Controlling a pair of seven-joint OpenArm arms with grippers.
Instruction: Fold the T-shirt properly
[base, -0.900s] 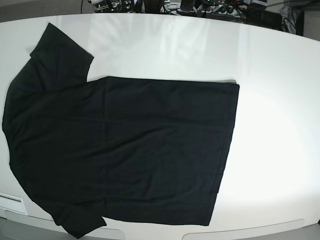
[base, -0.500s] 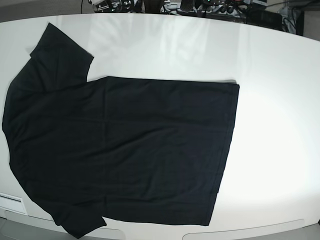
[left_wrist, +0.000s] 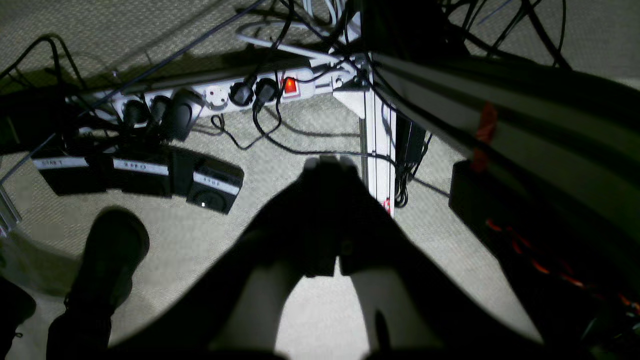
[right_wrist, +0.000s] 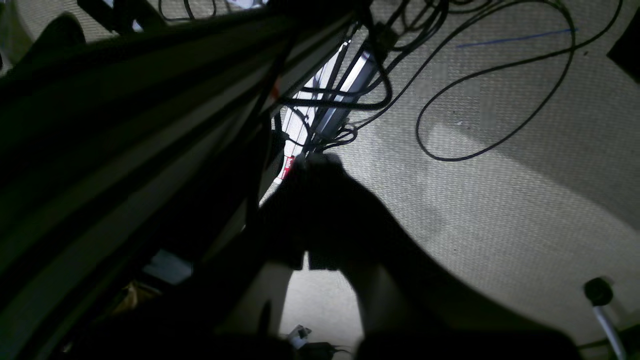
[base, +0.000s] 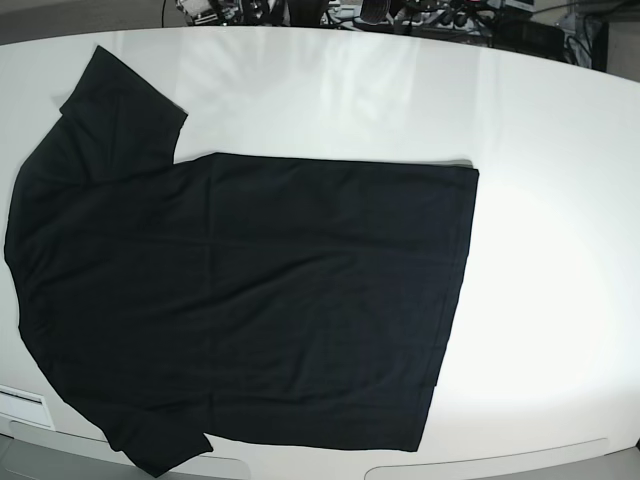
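1. Base view: the T-shirt (base: 250, 300) lies spread flat on the white table (base: 540, 200), covering most of the table's left and middle. Its long axis runs left to right across the picture: the shoulders and both short sleeves point to the left, one sleeve toward the far left corner and one at the near edge, while the straight hem faces right. The cloth looks smooth, unfolded. Neither arm appears in this view.

2. Left wrist view: the left gripper (left_wrist: 327, 162) hangs at about table level over grey carpet (left_wrist: 280, 150), its fingertips pressed together with nothing between them. Beyond it lie a white power strip (left_wrist: 220, 95) with a lit red switch, tangled black cables, and three black labelled boxes (left_wrist: 140, 175). A dark shoe (left_wrist: 107, 255) stands at lower left. The T-shirt does not show here.

3. Right wrist view: the right gripper (right_wrist: 317, 160) is likewise clenched on nothing, above the carpet, beside the dark underside of the table frame (right_wrist: 125, 125) and loose cables (right_wrist: 500, 65).
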